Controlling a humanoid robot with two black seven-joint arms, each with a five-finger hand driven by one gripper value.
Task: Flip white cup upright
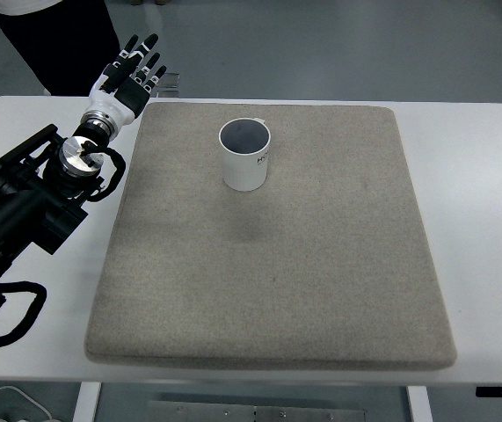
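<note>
White cup (pixel 246 156) upright on grey mat (pixel 268 237), nothing near it. Left hand (pixel 132 77) past the mat's far-left corner, fingers extended, empty.

"Is it bright?"

"Yes, soft light all over. The table (pixel 479 176) looks very white but has no hard shine."

"Any shadows?"

"A faint one beside the cup (pixel 246 156), and a dim spot on the mat (pixel 321 264)."

"Blurry?"

"A little soft. Table edges bend slightly."
</note>
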